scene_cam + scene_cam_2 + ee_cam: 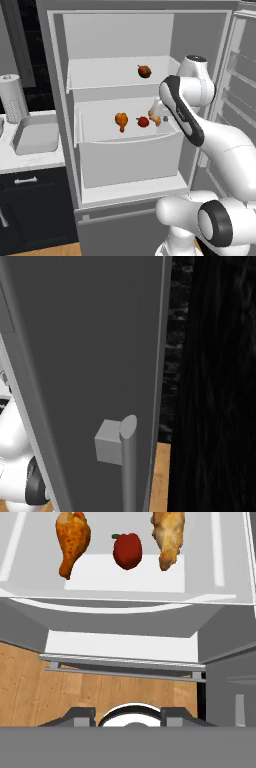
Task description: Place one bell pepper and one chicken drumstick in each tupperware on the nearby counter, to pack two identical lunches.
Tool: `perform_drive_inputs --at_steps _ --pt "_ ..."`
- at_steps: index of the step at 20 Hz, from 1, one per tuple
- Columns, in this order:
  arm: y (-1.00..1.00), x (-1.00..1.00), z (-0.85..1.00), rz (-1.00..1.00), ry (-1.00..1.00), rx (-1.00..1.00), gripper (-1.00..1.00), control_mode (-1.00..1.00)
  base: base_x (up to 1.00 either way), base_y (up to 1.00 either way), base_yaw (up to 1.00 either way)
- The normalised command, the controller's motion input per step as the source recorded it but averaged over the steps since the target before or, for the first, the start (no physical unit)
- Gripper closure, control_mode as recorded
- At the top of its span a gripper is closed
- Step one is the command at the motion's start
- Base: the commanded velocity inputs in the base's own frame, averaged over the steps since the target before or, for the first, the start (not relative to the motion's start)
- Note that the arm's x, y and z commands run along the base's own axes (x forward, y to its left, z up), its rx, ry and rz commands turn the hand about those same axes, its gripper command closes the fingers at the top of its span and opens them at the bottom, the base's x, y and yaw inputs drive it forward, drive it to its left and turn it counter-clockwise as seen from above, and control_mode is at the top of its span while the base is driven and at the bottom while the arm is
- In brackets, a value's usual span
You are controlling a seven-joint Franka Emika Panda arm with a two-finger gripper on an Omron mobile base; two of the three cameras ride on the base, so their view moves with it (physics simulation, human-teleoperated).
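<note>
A: Start with the big picture. Where is everything?

B: The fridge stands open, with the bench off to its left. The arm reaches into the middle shelf, which carries two drumsticks and a pepper.

A: And the hand?

B: Its two tips sit spread wide apart, holding nothing. In the hand view the food lies ahead of it, in a row across the shelf: the darker drumstick, the red bell pepper, then the paler drumstick.

A: How do the drumsticks lie?

B: Both run lengthwise toward the hand, thin ends nearest. The pepper sits most squarely ahead. A second pepper rests on the shelf above.
</note>
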Motion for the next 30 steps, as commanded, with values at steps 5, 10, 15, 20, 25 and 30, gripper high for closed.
perform_drive_inputs --at_steps 5,10,15,20,25,30 --pt "-0.01 -0.08 -0.32 -0.01 -0.07 0.0 -1.0 -1.0 0.0 0.0 0.0" --pt "-0.02 0.0 -0.54 0.0 -0.15 0.0 -1.0 -1.0 0.0 0.0 0.0" --pt "-0.02 0.0 -0.34 0.0 -0.1 -0.01 -1.0 -1.0 0.0 0.0 0.0" --pt "-0.26 0.08 -0.24 -0.03 0.0 -0.05 -1.0 -1.0 0.0 0.0 0.0" --pt "-0.13 0.42 -0.31 0.0 -0.08 -0.04 -1.0 -1.0 0.0 0.0 0.0" --pt "-0.02 0.6 -0.07 -0.01 -0.02 0.0 -1.0 -1.0 0.0 0.0 0.0"
